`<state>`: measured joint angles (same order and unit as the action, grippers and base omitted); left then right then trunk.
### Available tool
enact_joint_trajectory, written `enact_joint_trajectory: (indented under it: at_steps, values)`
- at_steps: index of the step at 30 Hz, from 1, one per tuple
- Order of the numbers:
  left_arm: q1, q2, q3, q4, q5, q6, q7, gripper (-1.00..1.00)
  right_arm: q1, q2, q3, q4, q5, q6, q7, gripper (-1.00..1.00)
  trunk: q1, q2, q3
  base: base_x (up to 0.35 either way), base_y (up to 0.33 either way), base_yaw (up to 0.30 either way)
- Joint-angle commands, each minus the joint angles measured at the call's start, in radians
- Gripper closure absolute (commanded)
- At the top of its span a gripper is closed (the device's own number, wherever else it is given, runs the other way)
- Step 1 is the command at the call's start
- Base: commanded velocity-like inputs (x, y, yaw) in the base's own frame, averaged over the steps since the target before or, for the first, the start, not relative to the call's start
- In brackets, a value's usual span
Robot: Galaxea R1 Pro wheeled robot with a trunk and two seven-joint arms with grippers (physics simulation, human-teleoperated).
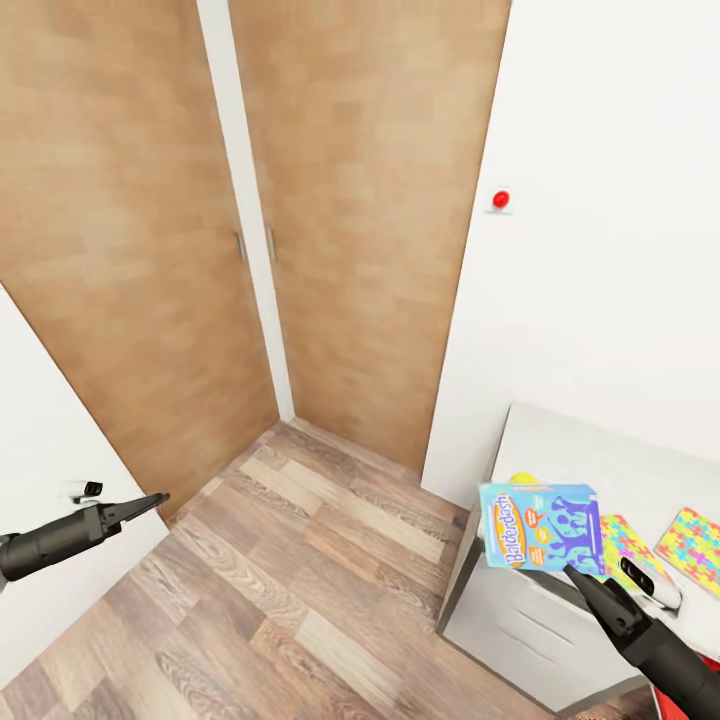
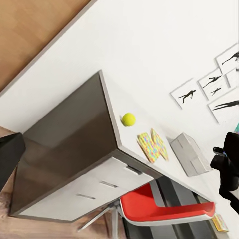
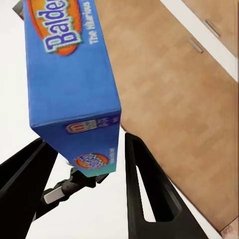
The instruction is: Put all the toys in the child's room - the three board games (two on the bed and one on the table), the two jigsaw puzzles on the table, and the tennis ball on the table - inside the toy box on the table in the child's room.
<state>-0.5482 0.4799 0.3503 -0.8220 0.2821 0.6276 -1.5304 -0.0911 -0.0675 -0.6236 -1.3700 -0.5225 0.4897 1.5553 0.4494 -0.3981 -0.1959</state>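
Board game: a blue Balderdash board game [image 1: 540, 527] is held up in the air by the right gripper [image 1: 585, 585], just above and ahead of its fingers, over the near corner of the table [image 1: 560, 440].
Right gripper: narrowed onto the box's lower edge, one dark finger [image 3: 147, 194] on each side of it.
Tennis ball: the tennis ball [image 1: 522, 480] sits on the table just past the held box, half hidden by it.
Jigsaw puzzles: two jigsaw puzzles [image 1: 700, 545] lie flat on the table beside the gripper, on its outer side.
Toy box: the grey toy box [image 2: 189, 154] stands on the table beyond the puzzles.
Chair: a red chair [image 2: 164, 209] is tucked against the table front.
Surroundings: wooden doors [image 1: 330, 200] ahead, red wall button [image 1: 500, 199] above the table.
Left gripper: the left gripper [image 1: 150, 503] hangs far off over the plank floor [image 1: 300, 580]; cannot tell how its jaws stand.
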Motion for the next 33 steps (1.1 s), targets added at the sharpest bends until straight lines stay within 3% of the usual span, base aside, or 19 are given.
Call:
enact_joint_trajectory:
  at_steps: [1,18,33]
  values:
    - [-0.001,0.0,0.0,0.0,0.0,0.011,-0.004,-1.0,-0.001,0.0,-0.001,0.0,-0.001,0.011,0.003,1.0,0.001,-0.002,0.0,0.0,0.0,-0.153]
    - [0.0,0.0,0.0,0.0,0.0,0.011,-0.004,-1.0,-0.001,0.0,-0.003,0.0,-0.001,0.01,0.003,1.0,0.001,-0.002,0.026,0.0,0.0,-0.14]
    - [0.0,-0.008,-0.001,0.0,0.0,0.01,-0.002,-1.0,-0.001,0.001,-0.029,0.0,-0.001,0.015,0.003,1.0,0.001,-0.002,0.036,0.0,-0.003,-0.104]
